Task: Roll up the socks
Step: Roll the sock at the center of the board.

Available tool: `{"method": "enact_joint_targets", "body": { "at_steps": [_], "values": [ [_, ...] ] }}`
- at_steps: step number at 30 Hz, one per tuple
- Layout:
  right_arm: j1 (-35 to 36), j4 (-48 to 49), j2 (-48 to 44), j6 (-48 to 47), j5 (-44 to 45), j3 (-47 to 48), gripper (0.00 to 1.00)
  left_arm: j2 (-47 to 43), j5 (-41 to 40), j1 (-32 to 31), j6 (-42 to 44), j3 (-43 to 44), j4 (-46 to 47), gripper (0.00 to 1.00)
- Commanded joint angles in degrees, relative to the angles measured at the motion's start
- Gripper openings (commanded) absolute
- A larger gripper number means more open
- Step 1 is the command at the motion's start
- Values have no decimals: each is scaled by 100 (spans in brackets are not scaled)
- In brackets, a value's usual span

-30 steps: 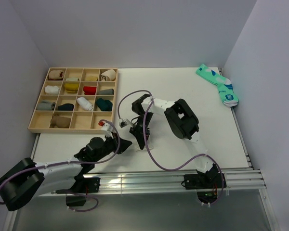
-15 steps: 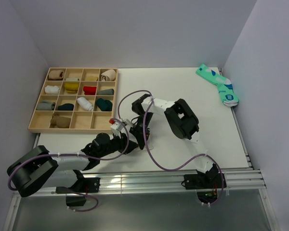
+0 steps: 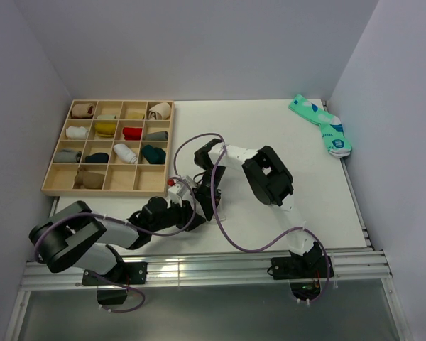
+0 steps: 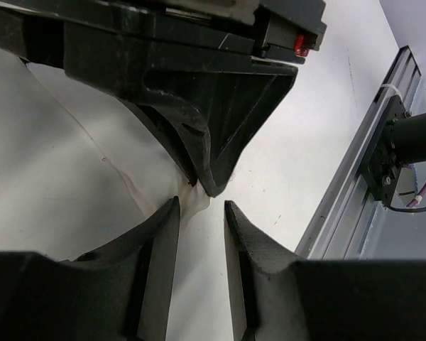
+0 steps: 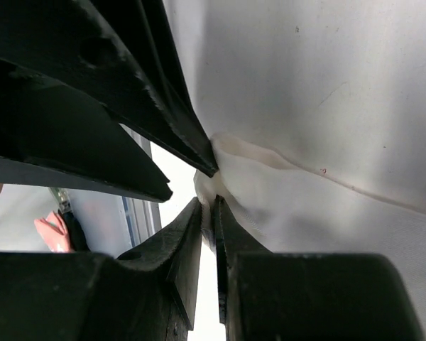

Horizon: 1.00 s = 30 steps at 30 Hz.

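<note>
A white sock (image 5: 284, 206) lies on the white table, and its bunched end (image 4: 190, 204) is lifted. My right gripper (image 5: 207, 207) is shut on that end, with a thin fold of fabric pinched between the pads. It points down near the middle of the table's near edge. My left gripper (image 4: 201, 207) is open right below it, and its left fingertip touches the sock's edge, with the bunched end between the fingertips. From above, the left gripper (image 3: 190, 207) sits low beside the right one. A teal pair of socks (image 3: 322, 125) lies at the far right corner.
A wooden tray (image 3: 55, 190) with several rolled socks in its compartments stands at the back left. The metal rail (image 4: 383, 149) of the table's near edge runs close to the left gripper. A purple cable (image 3: 234, 241) loops over the table by the right arm.
The left arm has swung right and forward up to the right gripper, and its jaws have opened. The right gripper has stayed in place, shut on the sock.
</note>
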Motion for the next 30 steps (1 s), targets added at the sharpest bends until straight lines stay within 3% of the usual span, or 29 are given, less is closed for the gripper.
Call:
{"method": "enact_joint_targets", "body": {
  "at_steps": [1, 30],
  "values": [
    [-41, -643, 25, -106, -147, 119, 17, 110, 121, -22, 129, 182, 509, 37],
    [-67, -678, -27, -1, -129, 163, 15, 707, 331, 4, 164, 130, 781, 29]
  ]
}}
